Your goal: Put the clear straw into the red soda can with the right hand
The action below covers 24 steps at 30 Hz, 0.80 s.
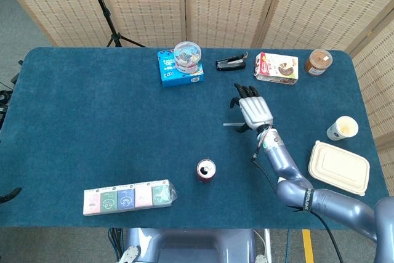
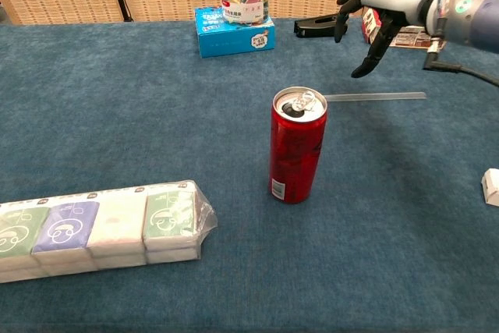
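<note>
The clear straw (image 2: 375,97) is a thin, see-through stick lying flat on the blue worktop (image 1: 92,121), behind and to the right of the red soda can (image 2: 297,146) in the chest view. In the head view most of it is covered by the right hand (image 1: 255,111); only a short end (image 1: 232,124) shows. The can stands upright, its top opened and the pull tab raised. Small pale print runs down its side, too fine to read.

The right hand hangs over the straw, palm down, fingers (image 2: 366,60) spread apart and holding nothing. It seems to sit above the straw without touching, though the angle leaves that unsure. Of the left hand only a fingertip shows, at the left edge of the head view.

At the far edge stand a blue box (image 1: 178,72) with a round clear tub (image 1: 188,55) on it, and a snack box (image 1: 277,68); their labels cannot be made out.
</note>
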Tool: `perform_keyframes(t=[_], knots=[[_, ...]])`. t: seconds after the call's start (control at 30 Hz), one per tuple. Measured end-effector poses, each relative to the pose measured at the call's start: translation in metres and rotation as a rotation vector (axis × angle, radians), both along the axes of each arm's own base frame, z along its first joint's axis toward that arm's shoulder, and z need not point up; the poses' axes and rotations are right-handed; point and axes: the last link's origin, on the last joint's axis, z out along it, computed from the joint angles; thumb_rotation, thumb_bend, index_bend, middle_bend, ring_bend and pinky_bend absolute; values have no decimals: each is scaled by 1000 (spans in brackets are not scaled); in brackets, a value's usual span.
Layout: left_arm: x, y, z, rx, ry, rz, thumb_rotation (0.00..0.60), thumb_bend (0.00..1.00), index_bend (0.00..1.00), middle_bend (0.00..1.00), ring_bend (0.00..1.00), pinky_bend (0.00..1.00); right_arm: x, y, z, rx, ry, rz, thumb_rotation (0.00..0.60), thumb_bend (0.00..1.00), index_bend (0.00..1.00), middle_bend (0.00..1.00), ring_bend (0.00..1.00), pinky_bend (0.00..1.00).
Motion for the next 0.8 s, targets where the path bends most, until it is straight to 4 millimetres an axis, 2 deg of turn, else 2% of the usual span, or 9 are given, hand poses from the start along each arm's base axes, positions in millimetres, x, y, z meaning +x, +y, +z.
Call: perform_keyframes(t=[0.3, 0.8], knots=[[-3, 3, 2, 2, -10, 17, 600, 0, 0, 0, 0, 0, -5, -10, -29, 25, 41, -40, 600, 0, 397, 0, 0, 0], [-5, 8, 1, -3, -17, 43, 600, 0, 0, 0, 0, 0, -21, -18, -44, 43, 69, -64, 600, 1, 449, 0, 0, 0]])
